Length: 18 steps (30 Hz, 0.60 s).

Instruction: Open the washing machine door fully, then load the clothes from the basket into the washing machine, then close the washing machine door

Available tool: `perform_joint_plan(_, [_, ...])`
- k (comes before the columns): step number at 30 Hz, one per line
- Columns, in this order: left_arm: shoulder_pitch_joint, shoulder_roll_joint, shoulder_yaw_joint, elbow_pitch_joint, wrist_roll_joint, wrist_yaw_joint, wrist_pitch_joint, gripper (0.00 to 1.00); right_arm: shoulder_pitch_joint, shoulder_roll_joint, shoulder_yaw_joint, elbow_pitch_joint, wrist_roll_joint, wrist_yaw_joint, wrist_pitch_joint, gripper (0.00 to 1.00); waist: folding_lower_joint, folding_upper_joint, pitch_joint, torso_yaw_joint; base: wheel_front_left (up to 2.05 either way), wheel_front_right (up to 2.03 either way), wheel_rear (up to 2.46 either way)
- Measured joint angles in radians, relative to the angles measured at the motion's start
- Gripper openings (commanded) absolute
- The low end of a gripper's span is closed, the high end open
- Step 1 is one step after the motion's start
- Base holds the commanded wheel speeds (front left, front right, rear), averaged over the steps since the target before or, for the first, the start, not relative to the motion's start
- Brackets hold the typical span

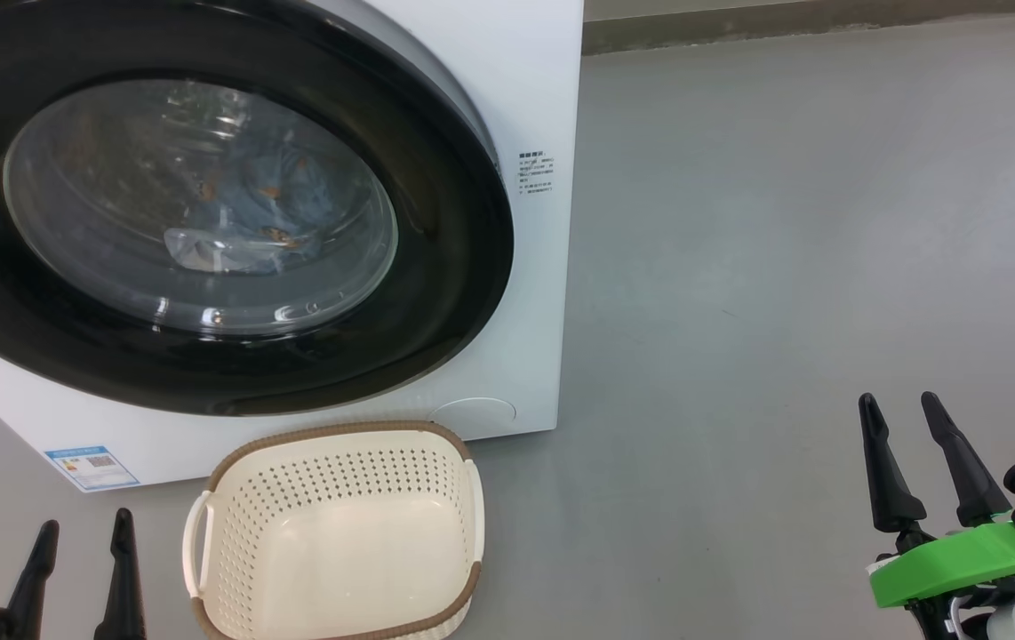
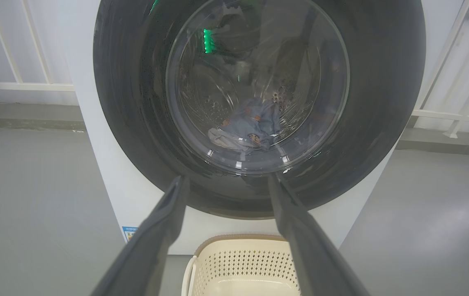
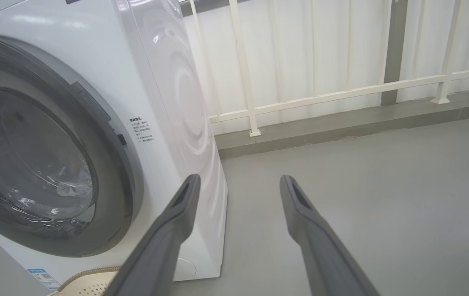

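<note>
While the washing machine door (image 1: 450, 293) sat shut flat against the front of the washing machine (image 1: 516, 80), the clothes (image 1: 272, 200) lay inside that machine. They showed through the door's clear glass as a light blue heap with orange-brown marks and a pale edge, low in the steel drum.

The basket (image 1: 232, 462) stood on the grey floor (image 1: 783, 267) just in front of the washing machine, under the door's lower edge, with its bare cream bottom in plain sight. A small blue label sticker (image 1: 91, 467) sat at the machine's lower front corner.

The left gripper (image 1: 86, 520) hung in front of the washing machine, below that sticker. Its two dark fingers stood wide apart and gripped nothing. In the left wrist view they pointed toward the lower rim of the door without touching it.

The right gripper (image 1: 899, 397) hung over the floor well off to the right of the washing machine, apart from it. Its fingers were likewise spread apart and closed on nothing. A bright green mount (image 1: 970, 551) sat at their base.

A white railing (image 3: 320, 94) ran along the wall behind and to the side of the washing machine.
</note>
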Motion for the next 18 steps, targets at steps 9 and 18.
perform_joint_plan(9, [0.000,0.007,-0.004,-0.002,-0.002,0.000,0.000,1.00,0.000,0.000,0.002,-0.003,0.000,0.000,0.000,1.00,0.0000,0.0000,0.000,0.006,0.00,0.00,0.00])
perform_joint_plan(18, [0.006,-0.046,-0.018,0.060,-0.010,0.000,0.002,0.00,0.036,0.044,0.014,0.065,0.001,0.000,0.002,0.00,0.0000,0.0000,-0.001,0.006,0.00,0.00,0.00])
